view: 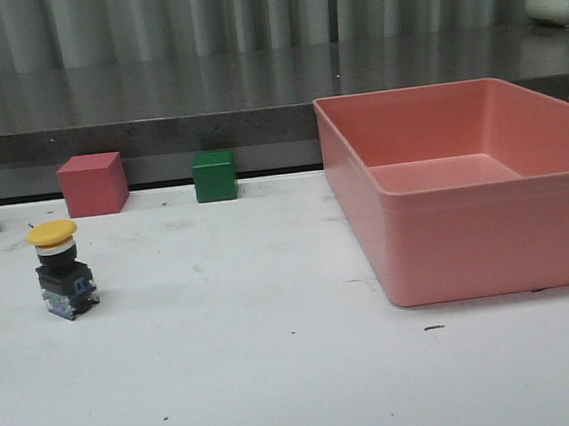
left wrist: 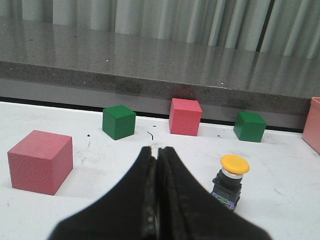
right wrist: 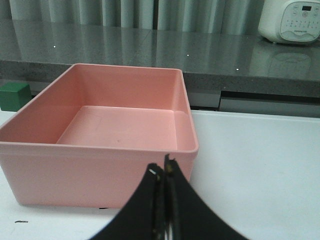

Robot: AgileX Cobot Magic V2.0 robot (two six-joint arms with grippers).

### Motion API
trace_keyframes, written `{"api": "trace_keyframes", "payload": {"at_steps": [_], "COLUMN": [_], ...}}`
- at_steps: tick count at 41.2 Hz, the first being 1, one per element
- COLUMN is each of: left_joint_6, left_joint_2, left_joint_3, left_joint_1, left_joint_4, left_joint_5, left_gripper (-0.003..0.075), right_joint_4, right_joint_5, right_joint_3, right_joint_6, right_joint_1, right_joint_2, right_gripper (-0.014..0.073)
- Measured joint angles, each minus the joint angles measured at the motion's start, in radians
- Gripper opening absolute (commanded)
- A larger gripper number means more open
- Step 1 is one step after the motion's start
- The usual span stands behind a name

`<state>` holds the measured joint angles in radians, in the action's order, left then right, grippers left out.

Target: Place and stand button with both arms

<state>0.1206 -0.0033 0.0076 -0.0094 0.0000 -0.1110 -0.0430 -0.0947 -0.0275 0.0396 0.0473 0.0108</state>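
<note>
Front view: pink bin (view: pixel 447 249) holds nothing visible

The light was even and rather dim, soft from overhead, with a greyish cast in all three views. The grey counter (view: pixel 154 90) across the upper part of the frame gave blurred, streaky reflections of the curtain (view: pixel 198 16) behind it. Under the button (view: pixel 62 267) at the left lay only a faint, soft shadow. The pink tray (view: pixel 487 245) at the right showed no hard glare. Both grippers (left wrist: pixel 157 200) (right wrist: pixel 164 205) at the bottom of the wrist views were slightly soft and almost featureless black. The pictures were mildly grainy.
</note>
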Motion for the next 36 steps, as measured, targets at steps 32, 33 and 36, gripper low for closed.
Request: {"api": "trace_keyframes", "payload": {"at_steps": [32, 33, 36], "left_joint_6": [0.0, 0.0, 0.0], "left_joint_2": [0.0, 0.0, 0.0], "left_joint_3": [0.0, 0.0, 0.0], "left_joint_1": [0.0, 0.0, 0.0], "left_joint_4": [0.0, 0.0, 0.0], "left_joint_5": [0.0, 0.0, 0.0], "left_gripper": [-0.002, -0.002, -0.002], "right_joint_4": [0.043, 0.043, 0.043], "right_joint_5": [0.006, 0.006, 0.006], "right_joint_3": [0.0, 0.0, 0.0], "right_joint_6": [0.0, 0.0, 0.0], "right_joint_1": [0.0, 0.0, 0.0], "right_joint_2": [0.0, 0.0, 0.0], "right_gripper": [-0.0068, -0.0068, -0.0068]}}
